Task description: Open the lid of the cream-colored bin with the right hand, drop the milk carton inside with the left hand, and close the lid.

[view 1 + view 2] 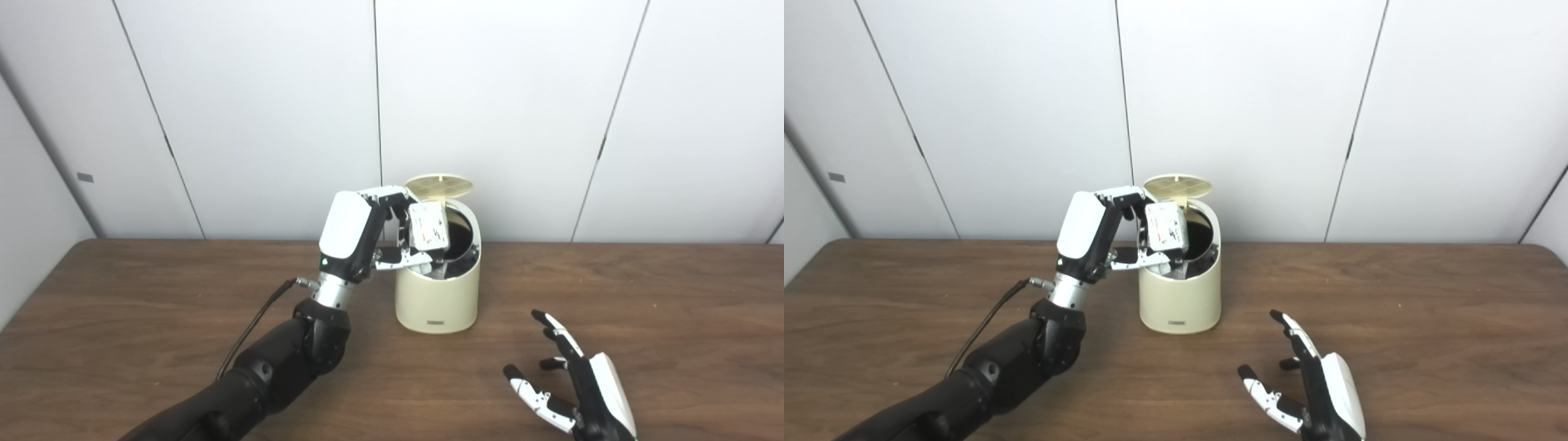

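Near right: right hand (pixel 576 383) over the brown wooden bench (pixel 643 294), fingers spread, holding nothing, well apart from the bin. Mid-bench: cream-colored bin (pixel 436 294) upright; small dark label low on its near wall, too small to read. Left hand (pixel 373 236) grips the milk carton (pixel 428 225) just over the bin's open mouth, left side; carton print dark, illegible. Far: lid (pixel 440 184) raised behind the opening.

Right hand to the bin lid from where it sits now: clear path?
Probably yes. The right hand is open in front of the bin; the raised lid stands behind the opening, though the left hand crowds its left side.
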You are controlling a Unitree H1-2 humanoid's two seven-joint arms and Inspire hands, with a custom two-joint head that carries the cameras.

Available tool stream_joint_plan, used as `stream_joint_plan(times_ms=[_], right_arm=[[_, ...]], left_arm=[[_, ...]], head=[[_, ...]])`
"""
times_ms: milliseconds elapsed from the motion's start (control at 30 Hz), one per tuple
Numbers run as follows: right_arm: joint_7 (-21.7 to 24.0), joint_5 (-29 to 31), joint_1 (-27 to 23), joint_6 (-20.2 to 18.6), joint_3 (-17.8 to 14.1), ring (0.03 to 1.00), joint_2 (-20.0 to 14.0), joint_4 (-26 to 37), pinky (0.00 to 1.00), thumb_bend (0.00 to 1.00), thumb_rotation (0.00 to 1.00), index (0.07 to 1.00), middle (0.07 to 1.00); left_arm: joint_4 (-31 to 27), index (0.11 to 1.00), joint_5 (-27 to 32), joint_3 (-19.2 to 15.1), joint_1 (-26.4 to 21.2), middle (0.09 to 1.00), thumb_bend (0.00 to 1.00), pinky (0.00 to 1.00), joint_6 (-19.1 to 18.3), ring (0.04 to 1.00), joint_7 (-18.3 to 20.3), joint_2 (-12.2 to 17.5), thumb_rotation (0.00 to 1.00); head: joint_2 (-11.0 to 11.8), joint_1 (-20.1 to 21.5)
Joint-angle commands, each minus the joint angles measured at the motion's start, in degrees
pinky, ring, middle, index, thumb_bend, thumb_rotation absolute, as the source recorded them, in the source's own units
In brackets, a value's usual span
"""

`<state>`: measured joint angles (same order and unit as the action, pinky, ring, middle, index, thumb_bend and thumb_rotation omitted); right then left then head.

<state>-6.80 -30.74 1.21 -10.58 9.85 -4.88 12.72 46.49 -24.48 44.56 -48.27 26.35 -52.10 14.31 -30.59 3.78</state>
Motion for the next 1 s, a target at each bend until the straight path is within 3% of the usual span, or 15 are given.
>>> stream_joint_plan(times_ms=[0, 67, 133, 233, 333, 433, 967], right_arm=[[2.22, -0.15, -0.41, -1.30, 1.00, 0.889, 0.58, 0.02, 0.81, 0.25, 0.42, 0.900, 0.917], [2.03, 0.22, -0.45, -1.16, 0.92, 0.889, 0.68, -0.20, 0.81, 0.26, 0.44, 0.900, 0.917], [2.00, 0.12, -0.53, -1.29, 0.96, 0.888, 0.71, -0.22, 0.80, 0.26, 0.44, 0.899, 0.915], [2.13, 0.23, -0.58, -1.16, 1.00, 0.890, 0.52, -0.26, 0.80, 0.26, 0.40, 0.900, 0.916], [2.02, -0.04, -0.55, -1.26, 1.03, 0.886, 0.52, -0.13, 0.79, 0.26, 0.37, 0.897, 0.913], [2.17, -0.46, -0.54, -1.61, 1.13, 0.884, 0.36, -0.01, 0.79, 0.25, 0.36, 0.898, 0.912], [3.11, -0.50, -0.51, -2.89, 0.80, 0.888, 0.65, 0.60, 0.79, 0.27, 0.36, 0.901, 0.915]], left_arm=[[0.01, 0.486, 1.12, -1.33, -1.23, 0.497, 0.51, 0.39, 0.57, 0.450, 2.16, 0.12, 0.00], [-0.06, 0.487, 1.79, -2.13, -0.93, 0.546, 0.52, 0.44, 0.57, 0.530, 5.11, 0.05, 0.03], [-0.57, 0.598, 2.37, -3.12, -0.51, 0.617, 0.85, 0.50, 0.57, 0.593, 7.84, 0.11, 0.14], [-1.62, 0.679, 3.93, -4.83, 0.27, 0.681, 0.98, 0.56, 0.57, 0.656, 11.90, 0.07, 0.26], [-2.42, 0.719, 4.67, -6.31, 0.88, 0.712, 1.00, 0.59, 0.57, 0.680, 14.44, -0.03, 0.36], [-3.09, 0.729, 5.02, -7.58, 1.37, 0.723, 1.00, 0.59, 0.57, 0.688, 16.06, -0.15, 0.40], [-3.74, 0.682, 4.75, -8.45, 2.05, 0.687, 1.00, 0.56, 0.57, 0.657, 16.58, -0.13, 0.36]], head=[[-0.03, 0.05], [-0.07, 0.05], [-0.09, 0.06], [-0.12, 0.02], [-0.15, -0.02], [-0.22, -0.13], [-0.27, -0.31]])
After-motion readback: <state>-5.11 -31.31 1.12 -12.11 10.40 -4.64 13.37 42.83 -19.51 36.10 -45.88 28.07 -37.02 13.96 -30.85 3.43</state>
